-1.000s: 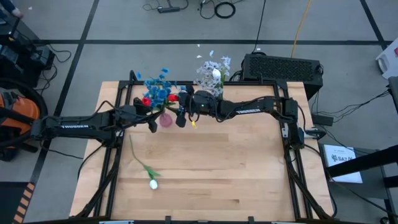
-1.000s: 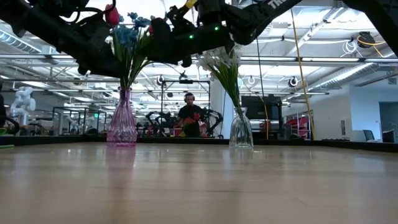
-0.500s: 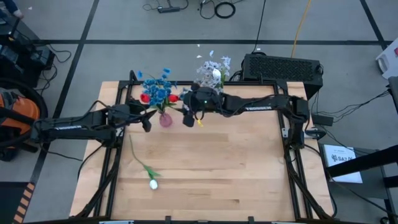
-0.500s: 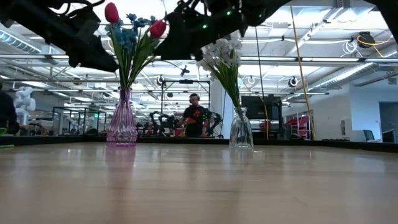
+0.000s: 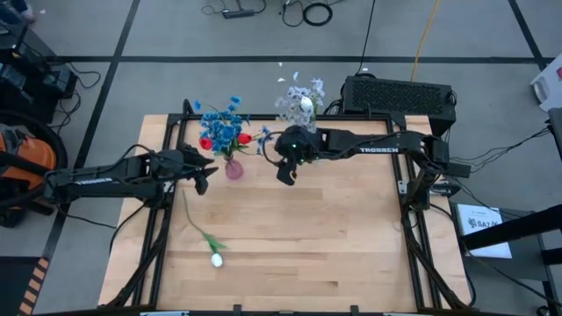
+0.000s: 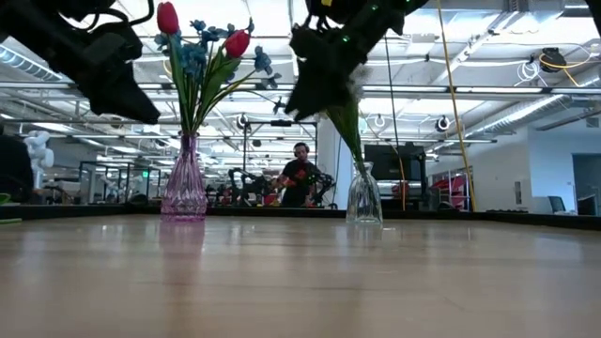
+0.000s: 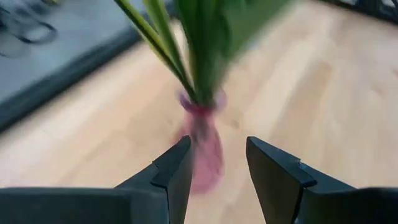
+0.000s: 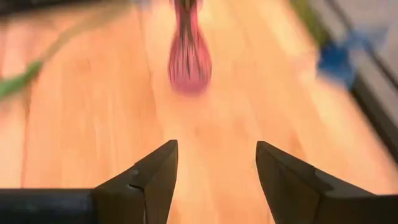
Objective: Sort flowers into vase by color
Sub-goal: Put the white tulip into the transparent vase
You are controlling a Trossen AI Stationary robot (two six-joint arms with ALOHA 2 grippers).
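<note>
A pink vase (image 5: 234,168) (image 6: 185,188) stands on the table and holds blue clusters (image 5: 225,127) and two red tulip buds (image 5: 205,142). To its right, a clear vase (image 6: 363,199) holds pale lavender-white sprays (image 5: 299,104). One white tulip (image 5: 216,260) lies flat on the table nearer the front, with its green stem running up toward the left arm. My left gripper (image 5: 202,182) (image 7: 217,146) hovers open just left of the pink vase. My right gripper (image 5: 285,174) (image 8: 216,149) hovers open to the vase's right, in front of the clear vase.
A black box (image 5: 399,92) sits past the table's far right corner. Dark frame rails (image 5: 413,202) run along the table's left and right sides. Bare wood (image 5: 334,237) covers the middle and near right of the table. A person (image 6: 299,183) is in the room behind.
Both grippers have drawn away from the pink vase. The left one has moved toward the table's left and a little nearer. The right one has moved toward the table's right, in front of the clear vase. The two red tulip buds now stand uncovered in the pink vase.
</note>
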